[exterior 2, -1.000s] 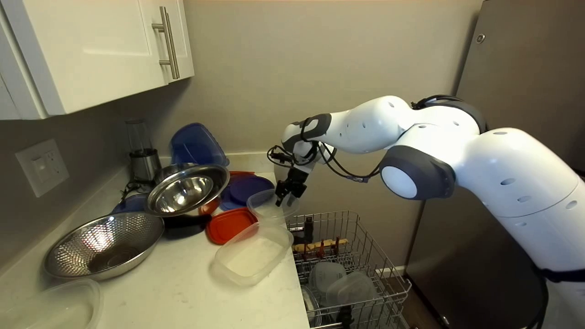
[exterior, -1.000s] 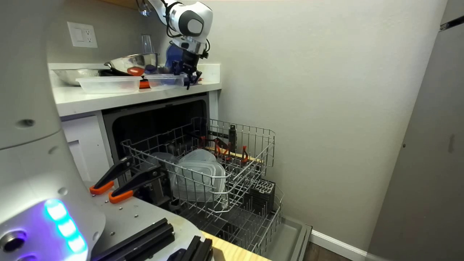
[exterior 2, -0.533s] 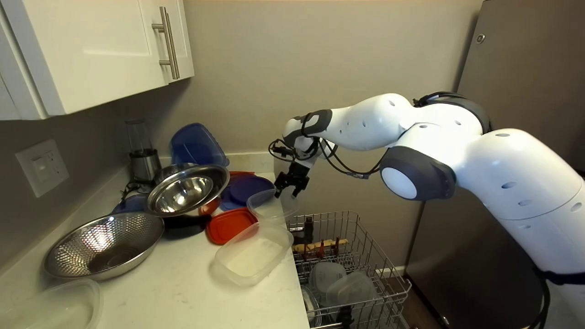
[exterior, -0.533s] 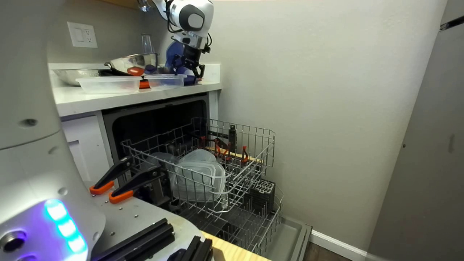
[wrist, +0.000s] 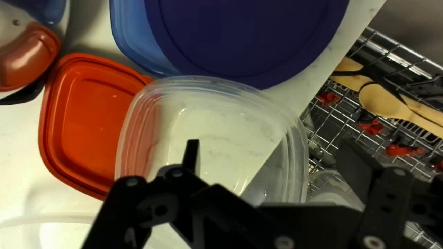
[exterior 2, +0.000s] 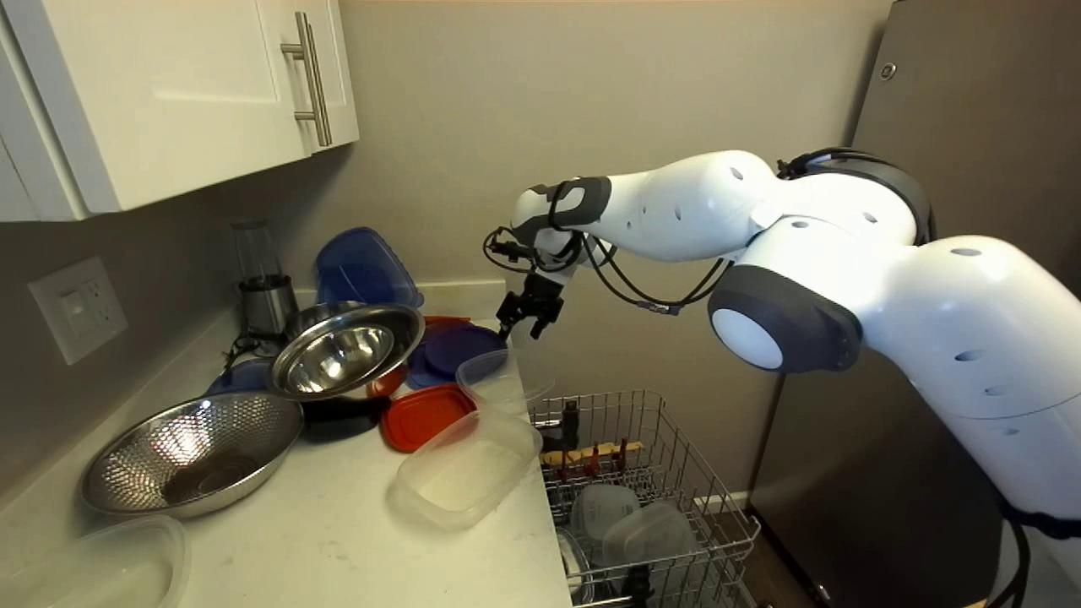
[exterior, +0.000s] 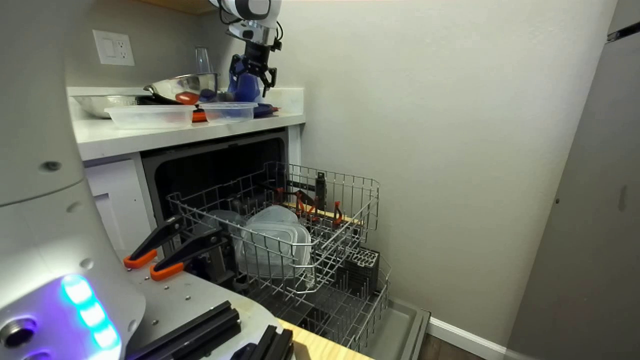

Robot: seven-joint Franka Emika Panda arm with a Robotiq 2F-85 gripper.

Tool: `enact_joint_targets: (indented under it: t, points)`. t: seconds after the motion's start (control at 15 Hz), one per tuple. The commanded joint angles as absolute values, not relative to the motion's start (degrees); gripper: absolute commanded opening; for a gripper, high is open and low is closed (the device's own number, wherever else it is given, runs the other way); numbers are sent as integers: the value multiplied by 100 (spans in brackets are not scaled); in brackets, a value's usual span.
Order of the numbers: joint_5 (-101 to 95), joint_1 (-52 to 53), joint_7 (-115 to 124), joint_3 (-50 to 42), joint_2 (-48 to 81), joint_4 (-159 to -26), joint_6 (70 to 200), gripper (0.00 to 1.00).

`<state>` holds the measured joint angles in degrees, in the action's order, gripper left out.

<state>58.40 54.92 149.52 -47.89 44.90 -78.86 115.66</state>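
"White countertop (exterior: 100, 133) stood higher than the pulled-out upper dishwasher rack (exterior: 301, 244) in an exterior view, didn't it?"

"Yes, and we saw the gripper (exterior: 249, 85) above the countertop's far end."

"What did we find below it in an exterior view?"

"We found a clear plastic container (exterior 2: 502, 379) jutting past the edge, near the square red lid (exterior 2: 422, 419)."

"And the wrist view?"

"We saw the fingers (wrist: 191, 153) spread apart above the container, near the round navy lid (wrist: 247, 38)."
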Motion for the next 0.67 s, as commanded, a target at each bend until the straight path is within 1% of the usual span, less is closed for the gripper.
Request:
enact_joint_targets:
  t: [0.0, 0.6]
  points:
    - [5624, 5998, 14952, -5284, 4172, -8185, 11643, 100]
    - [5675, 6429, 14936, -5964, 4022, -8433, 11877, 100]
